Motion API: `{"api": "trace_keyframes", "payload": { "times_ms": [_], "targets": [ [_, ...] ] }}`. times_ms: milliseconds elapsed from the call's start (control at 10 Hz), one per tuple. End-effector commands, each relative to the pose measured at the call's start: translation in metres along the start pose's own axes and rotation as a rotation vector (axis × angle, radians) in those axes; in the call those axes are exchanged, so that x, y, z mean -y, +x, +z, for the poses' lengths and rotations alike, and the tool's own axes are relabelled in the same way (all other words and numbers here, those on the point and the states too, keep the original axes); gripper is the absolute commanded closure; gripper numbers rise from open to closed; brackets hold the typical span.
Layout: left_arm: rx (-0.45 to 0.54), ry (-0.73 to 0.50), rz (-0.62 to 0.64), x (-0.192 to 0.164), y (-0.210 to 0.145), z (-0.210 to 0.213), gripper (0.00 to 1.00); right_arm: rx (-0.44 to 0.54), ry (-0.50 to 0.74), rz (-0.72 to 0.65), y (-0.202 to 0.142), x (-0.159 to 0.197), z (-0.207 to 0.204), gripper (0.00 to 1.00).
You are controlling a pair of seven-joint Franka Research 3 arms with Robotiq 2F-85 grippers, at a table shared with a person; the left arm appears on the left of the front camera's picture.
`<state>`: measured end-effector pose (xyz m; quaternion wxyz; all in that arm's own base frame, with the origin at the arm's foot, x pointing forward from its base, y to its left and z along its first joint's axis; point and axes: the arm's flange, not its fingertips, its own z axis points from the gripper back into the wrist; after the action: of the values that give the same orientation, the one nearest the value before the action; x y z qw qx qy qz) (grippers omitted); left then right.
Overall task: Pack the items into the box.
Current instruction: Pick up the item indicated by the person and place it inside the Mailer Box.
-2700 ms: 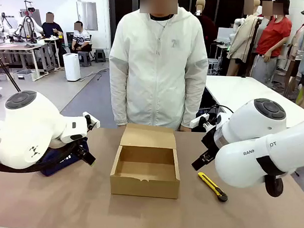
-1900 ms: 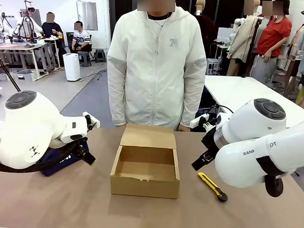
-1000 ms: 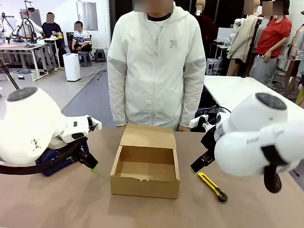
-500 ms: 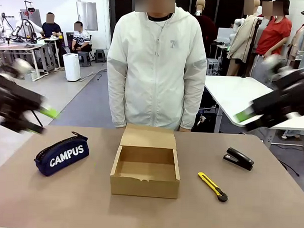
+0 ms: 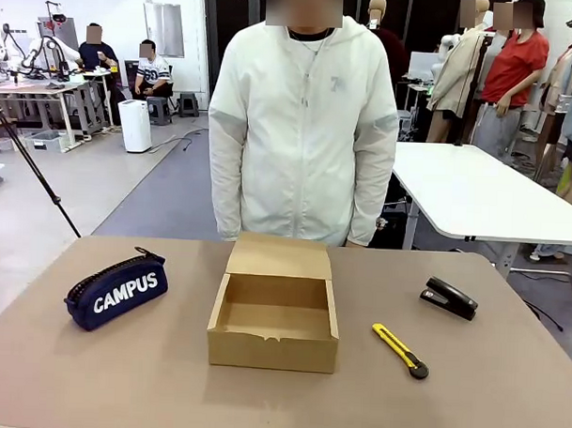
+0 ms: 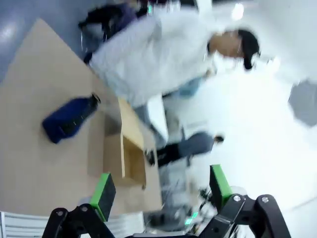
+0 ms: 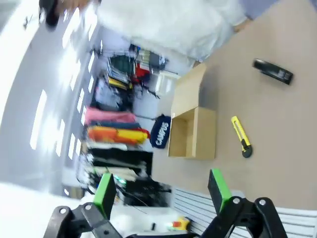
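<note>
1. Both claws gape fully open with nothing in them: our left claw (image 6: 161,191) and our right claw (image 7: 161,192) are raised high, drawn back out of the front view.
2. We judge the packing not yet begun. The box sits mid-counter (image 5: 120,382), its flap lid tipped back toward the person, its inside bare.
3. All three items lie outside the box: the pouch (image 5: 116,291) well to its left, the utility knife (image 5: 401,350) near its front right corner, the stapler (image 5: 448,298) farther right and back.
4. We see stiff brown corrugated card with straight walls and a nicked front rim.
5. The pouch is soft navy fabric, rounded, zipped on top, lettered "CAMPUS".
6. The knife is slim hard yellow plastic with black ends; the stapler is a small glossy black wedge.
</note>
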<state>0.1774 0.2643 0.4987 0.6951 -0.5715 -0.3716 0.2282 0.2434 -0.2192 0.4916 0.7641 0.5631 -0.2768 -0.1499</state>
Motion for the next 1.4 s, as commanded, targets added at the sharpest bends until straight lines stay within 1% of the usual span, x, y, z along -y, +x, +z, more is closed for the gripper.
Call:
{"api": "trace_keyframes", "payload": {
  "times_ms": [0, 1300],
  "targets": [
    [-0.112, 0.043, -0.064, 0.0301, -0.0079, -0.0317, 0.00, -0.062, -0.024, 0.126, -0.0045, -0.0410, -0.0193, 0.00],
    [-0.112, 0.043, -0.064, 0.0301, -0.0079, -0.0317, 0.00, -0.062, -0.024, 0.126, -0.0045, -0.0410, -0.0193, 0.00]
  ]
}}
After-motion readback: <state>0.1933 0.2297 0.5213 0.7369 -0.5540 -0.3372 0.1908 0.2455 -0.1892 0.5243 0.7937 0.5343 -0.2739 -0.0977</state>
